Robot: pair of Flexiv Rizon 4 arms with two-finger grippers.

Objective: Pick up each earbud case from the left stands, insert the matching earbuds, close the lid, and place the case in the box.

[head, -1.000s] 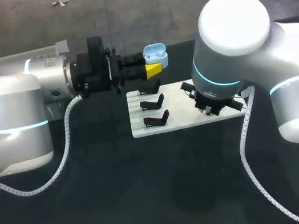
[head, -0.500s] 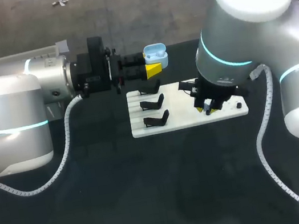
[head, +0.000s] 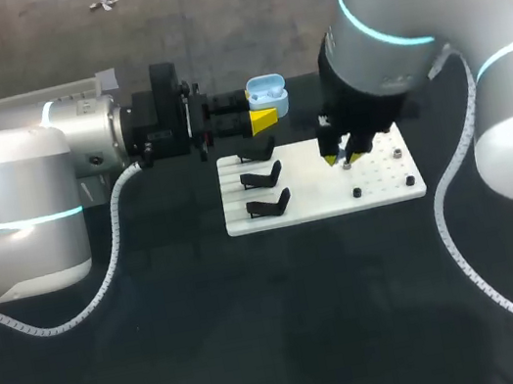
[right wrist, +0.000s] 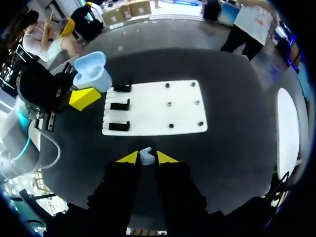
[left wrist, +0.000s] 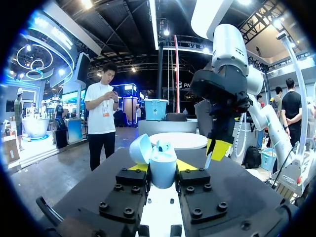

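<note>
Left side: my left gripper (head: pixel 263 109) is clamping the light blue earbud case (left wrist: pixel 163 167) from two sides, with the yellow tips pressing on its lower body. The case is standing upright between the fingers, and its lid (left wrist: pixel 139 148) is hanging open.

In the head view the case is sitting just past the far edge of the white board (head: pixel 318 176), at about 11 o'clock from the board's middle. It is held clear of the dark table (head: pixel 261 330).

Right side: my right gripper (head: pixel 342 156) is pinching a small white earbud (right wrist: pixel 146 156) between its two yellow tips, which are standing close together with the earbud touching both. The gripper is pointing down and hanging over the middle of the board.

Case relative to my right gripper: in the head view it is lying at about 10 o'clock, near but apart. In the left wrist view the right gripper's tips are hanging just beside the open case, off to its 2 o'clock, not touching it.

Board: three black stands (head: pixel 262 177) are sitting in a column along its 9 o'clock side. Small dark pegs (head: pixel 356 193) are dotting its 3 o'clock half.
</note>
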